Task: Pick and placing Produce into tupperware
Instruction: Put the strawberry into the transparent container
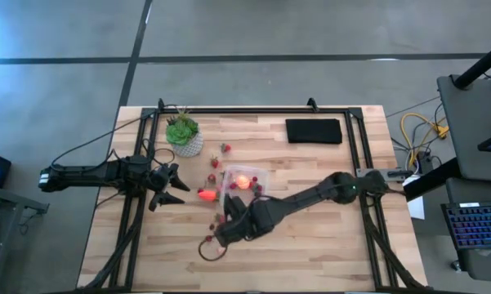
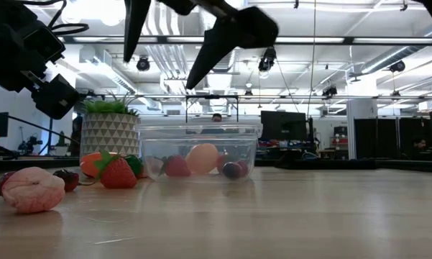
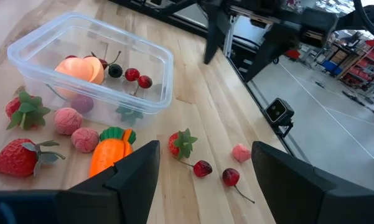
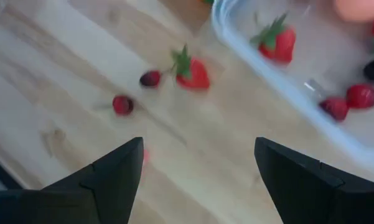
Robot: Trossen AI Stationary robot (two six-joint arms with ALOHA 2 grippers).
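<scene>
High view: the clear plastic container sits near the middle of the wooden table, with a pale orange-pink round fruit glowing inside it. The right gripper hangs over the boards just in front of the container, its fingers spread apart and holding nothing; the right wrist view shows a strawberry and two dark cherries lying on the wood outside the container's rim. The left gripper waits to the container's left, fingers also parted and empty. From the left wrist view, the orange carrot lies just beside the container wall, with a big strawberry and pink lumpy berries close by. Inside the container are the round fruit, several cherries and a strawberry. A potted green plant stands behind the left gripper, and a black pad lies at the far side.
</scene>
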